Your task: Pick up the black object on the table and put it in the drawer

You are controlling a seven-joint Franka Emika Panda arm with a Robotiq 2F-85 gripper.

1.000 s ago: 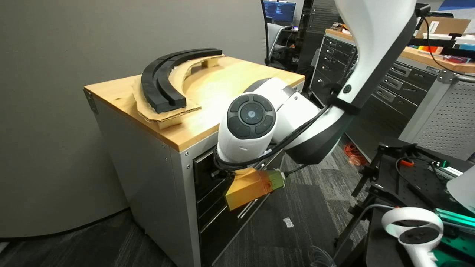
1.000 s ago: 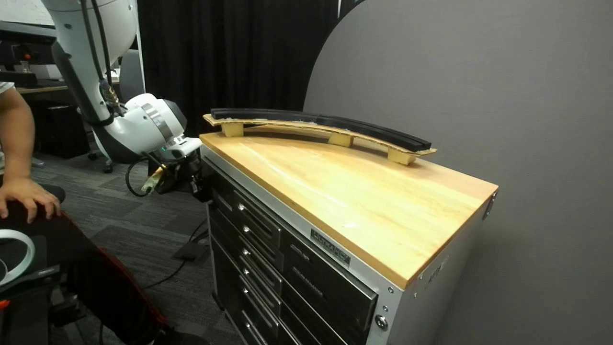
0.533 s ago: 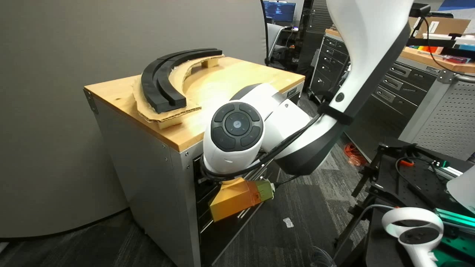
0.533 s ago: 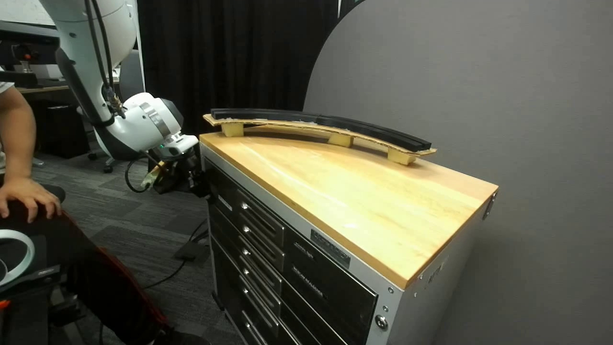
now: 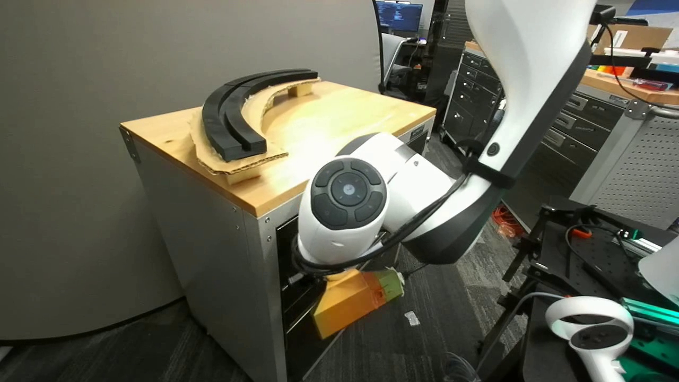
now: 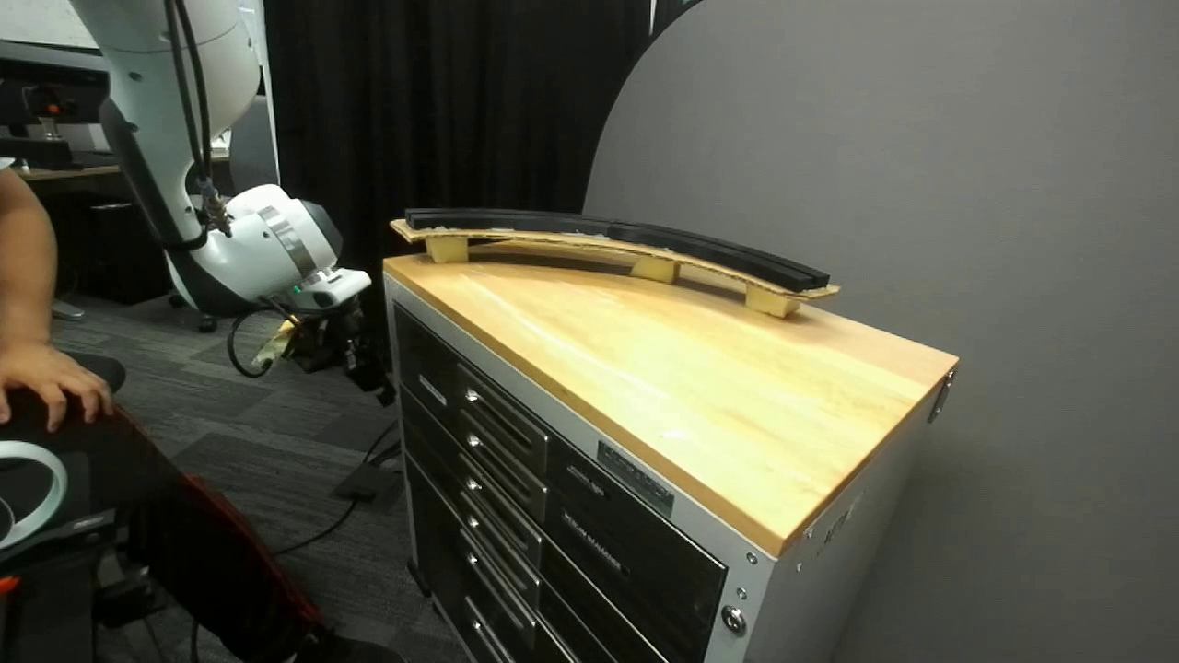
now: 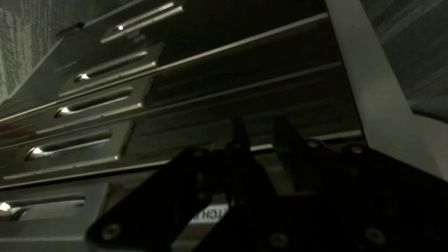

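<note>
The small black object does not show in any view; it is hidden or out of view. The drawer (image 6: 636,525), the topmost front of the wood-topped cabinet, looks shut and flush with the frame. Its handle (image 7: 52,227) is at the lower left of the wrist view, where an upside-down label (image 7: 210,214) shows behind the gripper. My gripper (image 7: 260,131) is partly open, with a narrow gap and nothing seen between its dark fingers. In an exterior view my gripper (image 6: 379,382) hangs just off the cabinet's front, by the drawer's far end. Contact is not seen.
Large black crescent pieces (image 5: 225,124) lie on a cardboard stand (image 5: 212,165) on the wooden top (image 5: 339,116). A yellow-orange housing (image 5: 345,305) is fixed to my wrist. A person's arm (image 6: 28,304) is nearby. A white controller (image 5: 594,334) lies on a black table.
The drawer front has shifted slightly inward since a second ago. Over the last half second my arm and gripper have moved lower and away from the cabinet's front.
</note>
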